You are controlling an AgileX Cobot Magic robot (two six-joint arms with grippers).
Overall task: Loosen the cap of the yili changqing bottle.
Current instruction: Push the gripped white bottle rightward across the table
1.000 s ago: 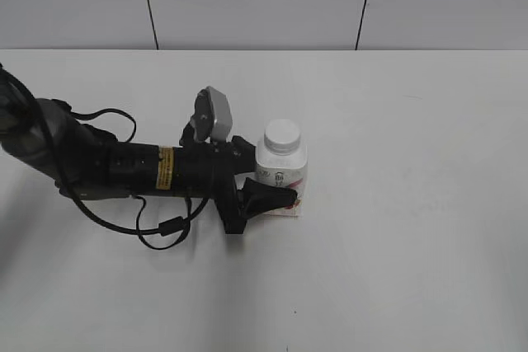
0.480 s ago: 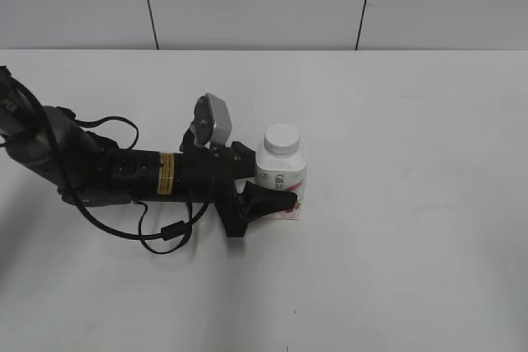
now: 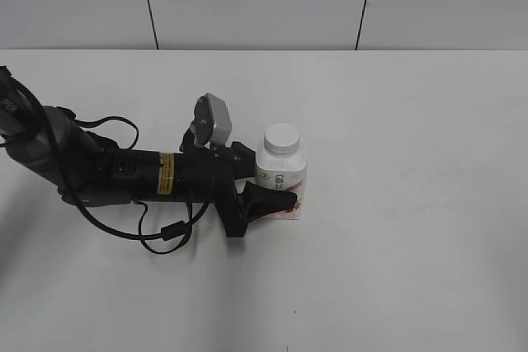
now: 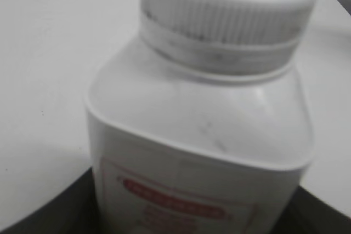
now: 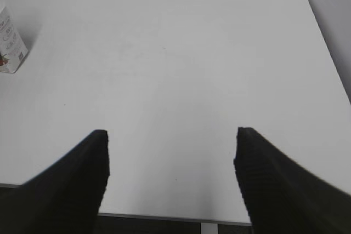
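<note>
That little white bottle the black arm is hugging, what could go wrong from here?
1. The left gripper holds the yili changqing bottle low on its body; when the cap is twisted, the bottle might turn or tip.
2. The right gripper is open and far off over bare table; it could arrive off-centre and knock the bottle.
3. The cap is shallow, so fingers might slip.

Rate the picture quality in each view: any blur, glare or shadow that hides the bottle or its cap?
Exterior view: evenly lit and sharp, bottle and cap clear, only soft shadows. Left wrist view: very close and soft, the label print unreadable, though the cap's ribbing shows. Right wrist view: table bright and flat, near end effector fingers dark and blurred.
</note>
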